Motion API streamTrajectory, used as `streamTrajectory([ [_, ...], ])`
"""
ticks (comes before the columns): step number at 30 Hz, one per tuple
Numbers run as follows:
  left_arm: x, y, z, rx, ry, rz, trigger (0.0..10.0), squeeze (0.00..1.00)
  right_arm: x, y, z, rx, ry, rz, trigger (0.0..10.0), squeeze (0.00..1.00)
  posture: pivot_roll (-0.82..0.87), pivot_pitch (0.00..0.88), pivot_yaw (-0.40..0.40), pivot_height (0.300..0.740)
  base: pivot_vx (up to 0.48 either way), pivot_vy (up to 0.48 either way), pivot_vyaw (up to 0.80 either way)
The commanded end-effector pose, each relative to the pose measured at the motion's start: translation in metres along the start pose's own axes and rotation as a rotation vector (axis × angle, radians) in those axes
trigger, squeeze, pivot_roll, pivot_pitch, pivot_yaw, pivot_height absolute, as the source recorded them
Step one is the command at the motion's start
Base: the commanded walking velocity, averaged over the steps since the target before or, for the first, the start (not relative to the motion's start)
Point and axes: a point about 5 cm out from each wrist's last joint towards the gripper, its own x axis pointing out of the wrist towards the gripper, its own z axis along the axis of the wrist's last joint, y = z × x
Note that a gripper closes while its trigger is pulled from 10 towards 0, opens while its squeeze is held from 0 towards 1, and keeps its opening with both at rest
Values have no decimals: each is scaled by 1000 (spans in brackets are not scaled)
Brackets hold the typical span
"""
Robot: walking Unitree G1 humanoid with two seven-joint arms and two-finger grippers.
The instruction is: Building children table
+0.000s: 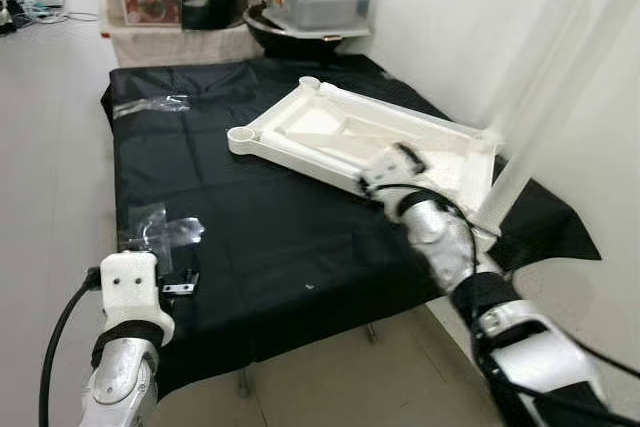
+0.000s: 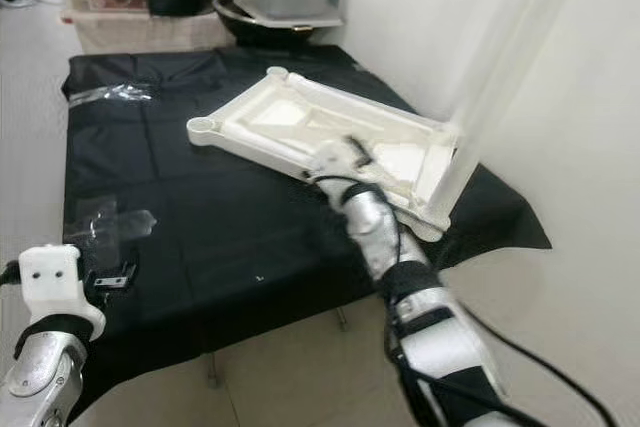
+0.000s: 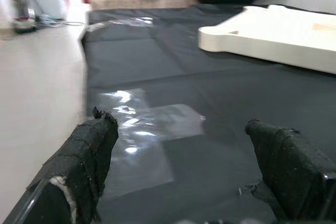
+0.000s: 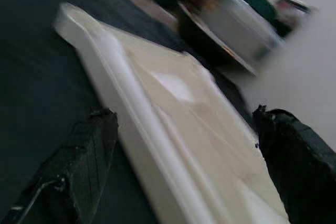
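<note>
Black cloth [image 1: 280, 237] is covering the low platform beside the white wall, and the white tabletop [image 1: 340, 137] is lying upside down on it, toward the wall side. Two white legs [image 1: 560, 77] are already standing up from the tabletop's two right corners, leaning a little. Behind the tabletop, boxes and a dark bowl [image 1: 300, 42] are sitting on a shelf.

The right gripper [image 1: 395, 169] is reaching over the near edge of the tabletop, and its fingers [image 4: 84, 166] are spreading wide on both sides of the rim, not holding anything. The left gripper [image 3: 184, 182] is hovering far from the tabletop, at the near corner of the cloth, over a piece of clear plastic film [image 1: 160, 227]. Its fingers are also open and empty.

I think the risk is coming from the two standing legs. If the right gripper is pushing or lifting the tabletop's edge, the frame may be tilting and the legs may be falling out. The cloth may also be sliding under it.
</note>
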Motion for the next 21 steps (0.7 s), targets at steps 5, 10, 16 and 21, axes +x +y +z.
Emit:
streamTrajectory([
  [5,4,-4,7,25,-20,-22,10000,0,-4,31,9,241,-43,129,10000,0,129,0,-117,740,0,0,0],
  [10,7,-6,10,29,-32,-20,10000,0,-6,48,12,306,-46,163,10000,0,130,0,-114,740,0,-316,160],
  [16,8,-6,11,23,-45,-6,10000,0,-6,50,10,373,-25,159,10000,0,132,0,-116,740,0,-372,667],
  [21,8,-5,10,29,-32,-1,10000,0,-9,51,5,394,25,166,10000,0,124,0,-104,740,0,0,0],
])
